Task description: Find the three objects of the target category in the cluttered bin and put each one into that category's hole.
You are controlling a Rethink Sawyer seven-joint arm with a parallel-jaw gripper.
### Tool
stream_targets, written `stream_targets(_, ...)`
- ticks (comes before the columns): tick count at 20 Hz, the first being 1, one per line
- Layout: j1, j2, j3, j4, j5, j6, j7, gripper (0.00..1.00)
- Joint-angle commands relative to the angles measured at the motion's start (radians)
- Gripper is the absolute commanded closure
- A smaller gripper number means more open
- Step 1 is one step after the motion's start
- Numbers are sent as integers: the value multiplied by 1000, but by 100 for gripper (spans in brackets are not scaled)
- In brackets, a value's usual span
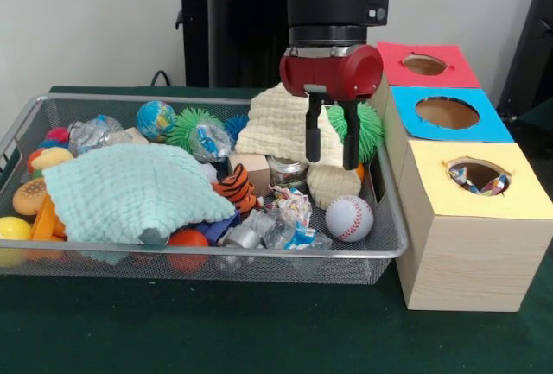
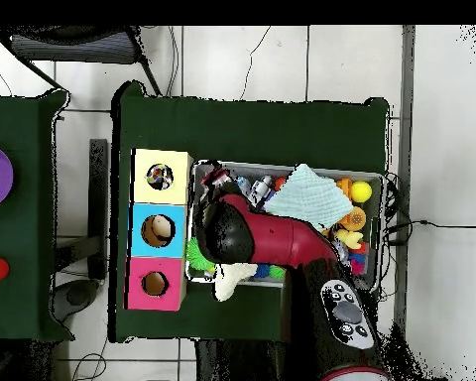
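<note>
The wire-mesh bin (image 1: 130, 98) is full of toys; it also shows in the overhead view (image 2: 282, 167). My gripper (image 1: 333, 154) hangs open and empty over the bin's right part, in front of the cream waffle cloth (image 1: 276, 123). A crumpled white piece with coloured marks (image 1: 294, 206) lies below and left of the fingertips. In the yellow-topped box, the round hole (image 1: 478, 175) shows crumpled colourful wrappers inside; the hole also shows in the overhead view (image 2: 160, 177). In the overhead view the arm's head (image 2: 222, 230) hides the gripper.
A mint-green waffle cloth (image 1: 130, 188) covers the bin's left middle. A baseball (image 1: 349, 218), a tiger-striped toy (image 1: 235, 188), a green spiky ball (image 1: 370, 128) and a globe ball (image 1: 155, 119) lie around. The blue-topped box (image 1: 447, 112) and red-topped box (image 1: 424, 65) stand behind the yellow one.
</note>
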Motion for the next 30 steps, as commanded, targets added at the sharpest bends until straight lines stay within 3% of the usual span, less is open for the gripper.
stream_targets(1, -42, 60, -30, 100, 41, 135, 89, 0)
stream_targets(5, -48, 101, -46, 135, 66, 81, 144, 0)
stream_targets(10, -48, 167, -44, 97, 48, 45, 106, 0)
stream_targets(16, -62, 228, 10, -15, -30, 59, -27, 0)
stream_targets(20, -89, 226, 74, -58, -88, 89, -113, 0)
stream_targets(25, -76, 216, 84, -100, -112, 108, -107, 0)
stream_targets(30, -59, 277, 84, -195, -106, 97, -83, 0)
